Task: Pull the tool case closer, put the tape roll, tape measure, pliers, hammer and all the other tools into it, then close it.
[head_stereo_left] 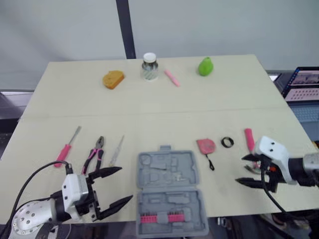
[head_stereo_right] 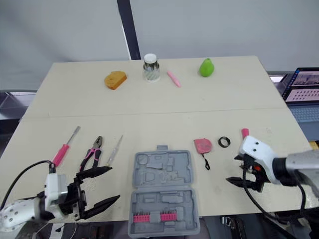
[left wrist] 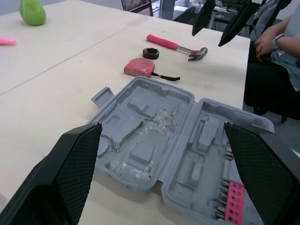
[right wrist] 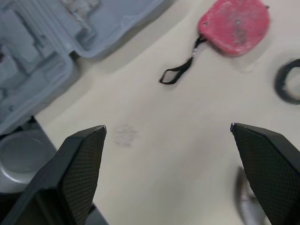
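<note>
with left gripper (head_stereo_left: 126, 183) and right gripper (head_stereo_left: 239, 169) both wide, i'd take the stiff, likely head-heavy hammer (left wrist: 174, 45) by its handle near the head.

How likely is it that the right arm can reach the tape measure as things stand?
Probably yes: the right gripper is open over bare table near the tape measure, with nothing between them. The tape roll lies close beside that path, though seemingly clear of it.

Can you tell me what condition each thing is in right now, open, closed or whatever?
tool case, open, lying flat.
jar, upright, lid on.
tape measure, wound in, outside the case.
hammer, lying outside the case.
left gripper, fingers open, empty.
right gripper, fingers open, empty.
</note>
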